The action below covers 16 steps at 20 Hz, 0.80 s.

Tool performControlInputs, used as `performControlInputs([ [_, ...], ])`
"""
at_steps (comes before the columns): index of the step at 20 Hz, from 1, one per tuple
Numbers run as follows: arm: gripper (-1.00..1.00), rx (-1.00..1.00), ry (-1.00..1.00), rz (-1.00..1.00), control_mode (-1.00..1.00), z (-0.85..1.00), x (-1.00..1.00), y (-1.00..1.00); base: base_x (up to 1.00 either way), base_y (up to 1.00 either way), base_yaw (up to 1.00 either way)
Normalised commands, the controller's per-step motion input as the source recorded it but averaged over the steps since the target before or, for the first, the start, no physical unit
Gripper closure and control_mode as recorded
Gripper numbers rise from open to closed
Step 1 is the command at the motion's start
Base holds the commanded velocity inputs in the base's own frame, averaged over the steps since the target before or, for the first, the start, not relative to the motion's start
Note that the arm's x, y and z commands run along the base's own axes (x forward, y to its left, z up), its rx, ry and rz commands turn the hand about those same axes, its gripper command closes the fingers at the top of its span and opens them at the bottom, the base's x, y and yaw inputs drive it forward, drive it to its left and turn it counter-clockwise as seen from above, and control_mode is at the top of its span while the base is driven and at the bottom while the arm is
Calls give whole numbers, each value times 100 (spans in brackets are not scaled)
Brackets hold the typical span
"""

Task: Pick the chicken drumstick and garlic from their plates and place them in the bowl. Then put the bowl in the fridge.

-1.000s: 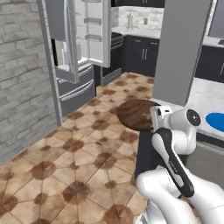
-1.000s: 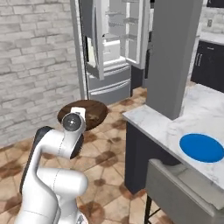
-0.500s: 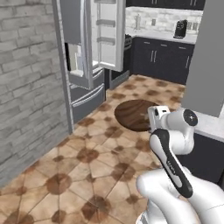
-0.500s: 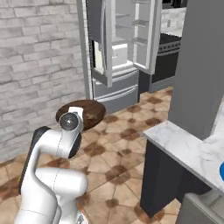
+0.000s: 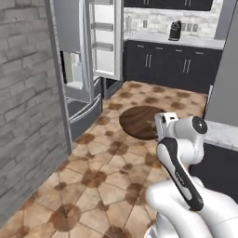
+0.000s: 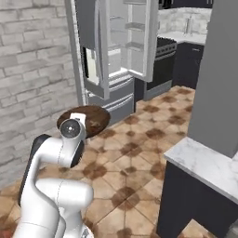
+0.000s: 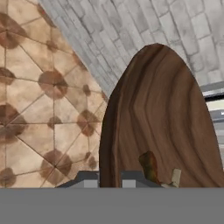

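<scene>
The bowl (image 7: 162, 118) extends straight ahead of the jaws, above the tiled floor (image 5: 107, 186), with the chicken drumstick (image 7: 149, 166) inside it near the jaws. Beyond the bowl stands the open fridge (image 6: 116, 51), a brick wall (image 5: 25, 116) beside it.

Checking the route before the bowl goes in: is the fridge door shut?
No, the fridge door stands swung open, showing its white inside and grey shelves, while the bowl is carried toward it.

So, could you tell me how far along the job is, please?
Done: a reddish-brown chicken drumstick and a pale piece beside it lie in the dark wooden bowl. In hand: the gripper carries that bowl over the floor. Left: setting it inside the open grey fridge.
</scene>
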Motion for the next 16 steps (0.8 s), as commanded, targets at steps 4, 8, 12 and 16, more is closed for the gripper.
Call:
performControlInputs([
  [4,100,0,0,0,100,0,0,0,53,25,-51],
  [8,100,0,0,0,100,0,0,0,54,27,-49],
  [12,100,0,0,0,100,0,0,0,59,41,-33],
  [16,100,0,0,0,100,0,0,0,63,52,-17],
])
